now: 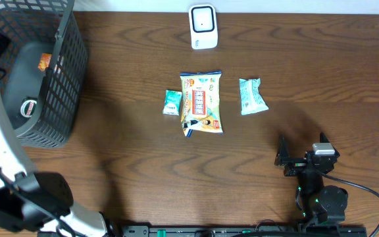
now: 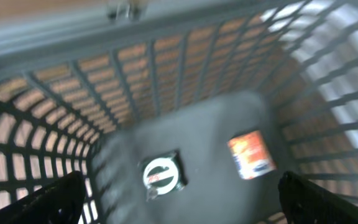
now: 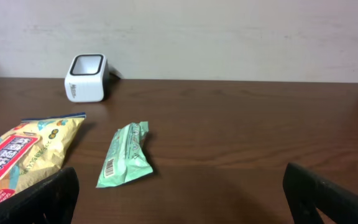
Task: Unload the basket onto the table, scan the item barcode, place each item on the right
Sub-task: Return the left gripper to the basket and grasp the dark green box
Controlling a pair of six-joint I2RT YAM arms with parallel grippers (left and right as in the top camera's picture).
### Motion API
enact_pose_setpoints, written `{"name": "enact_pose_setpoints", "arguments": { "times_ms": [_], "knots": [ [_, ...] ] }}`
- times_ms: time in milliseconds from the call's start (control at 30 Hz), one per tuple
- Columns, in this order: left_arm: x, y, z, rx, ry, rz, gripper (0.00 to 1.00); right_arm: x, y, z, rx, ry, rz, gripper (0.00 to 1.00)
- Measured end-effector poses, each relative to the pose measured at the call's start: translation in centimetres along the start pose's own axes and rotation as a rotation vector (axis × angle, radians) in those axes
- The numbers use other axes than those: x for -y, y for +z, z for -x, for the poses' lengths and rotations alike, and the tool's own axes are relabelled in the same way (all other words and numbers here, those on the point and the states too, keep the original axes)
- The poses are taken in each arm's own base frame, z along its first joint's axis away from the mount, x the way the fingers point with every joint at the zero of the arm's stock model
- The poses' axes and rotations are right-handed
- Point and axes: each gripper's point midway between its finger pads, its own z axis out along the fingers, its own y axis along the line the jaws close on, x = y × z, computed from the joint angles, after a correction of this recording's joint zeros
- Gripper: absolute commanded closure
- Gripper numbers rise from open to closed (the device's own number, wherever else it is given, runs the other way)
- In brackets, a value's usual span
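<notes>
The scanner (image 1: 202,26) is a small, glossy white block with rounded corners and a dark window. It stands at the far edge of the dark, wood-grained table (image 1: 124,158). On the near side of it lie three crinkly foil wrappers in a row. Straight in front is a flat yellow snack bag (image 1: 202,102) with red lettering. A small green packet (image 1: 172,102) lies just beside it on the left arm's side. A pale green pillow pack (image 1: 252,95) lies apart on the right arm's side, and its barcode (image 3: 109,167) shows in the right wrist view.

Well off from the scanner on the left arm's side stands a black plastic lattice basket (image 1: 64,79). On its smooth floor are an orange packet (image 2: 251,154) and a dark piece with a round white label (image 2: 162,174).

The left gripper (image 2: 185,199) hangs above the basket with its jaws spread wide and nothing between them. The right gripper (image 1: 301,155) sits nearer than the wrappers, also gaping and empty.

The basket view is blurred, so neither label can be read. The top edge of the overhead view cuts off part of the basket's rim. Only the black fingertips (image 3: 42,199) show in the right wrist view.
</notes>
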Motion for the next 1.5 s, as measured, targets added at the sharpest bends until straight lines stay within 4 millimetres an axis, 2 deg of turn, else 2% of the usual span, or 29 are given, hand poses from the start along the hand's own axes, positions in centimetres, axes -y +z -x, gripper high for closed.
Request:
{"name": "enact_pose_setpoints", "arguments": {
  "times_ms": [333, 567, 1000, 1300, 1500],
  "knots": [
    [-1.2, 8.1, -6.8, -0.242, -0.081, 0.19, 0.02, 0.0, 0.0, 0.0, 0.0, 0.0, 0.0, 0.01],
    [-1.3, 12.3, -10.7, -0.378, -0.072, 0.228, 0.02, 0.0, 0.0, 0.0, 0.0, 0.0, 0.0, 0.01],
    [-4.2, 15.4, -11.7, -0.497, -0.071, 0.191, 0.02, 0.0, 0.0, 0.0, 0.0, 0.0, 0.0, 0.01],
    [-3.5, 17.5, -14.7, -0.565, -0.043, 0.093, 0.03, 0.0, 0.0, 0.0, 0.0, 0.0, 0.0, 0.01],
    [-3.2, 19.3, -15.8, -0.543, -0.051, 0.06, 0.03, 0.0, 0.0, 0.0, 0.0, 0.0, 0.0, 0.01]
  ]
}}
